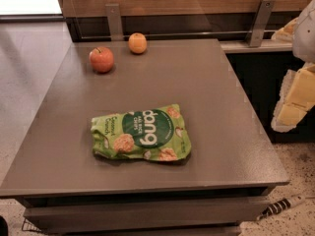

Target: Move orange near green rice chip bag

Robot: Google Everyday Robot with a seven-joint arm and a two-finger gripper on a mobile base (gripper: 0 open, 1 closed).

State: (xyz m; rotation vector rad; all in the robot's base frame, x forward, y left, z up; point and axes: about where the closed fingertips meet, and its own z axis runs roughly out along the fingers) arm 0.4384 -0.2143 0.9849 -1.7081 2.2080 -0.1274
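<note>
The orange (137, 43) sits at the back of the grey table, left of centre, near the rear edge. The green rice chip bag (141, 132) lies flat in the middle of the table toward the front, its "dang" lettering sideways to me. My gripper (291, 107), white and pale yellow, hangs at the right edge of the view, beyond the table's right side. It is far from both the orange and the bag and holds nothing that I can see.
A red apple (101, 59) stands just left of and in front of the orange. The table (221, 107) backs onto a wood-panelled wall with a metal rail (114, 21). A striped cable (283, 205) lies on the floor at the front right.
</note>
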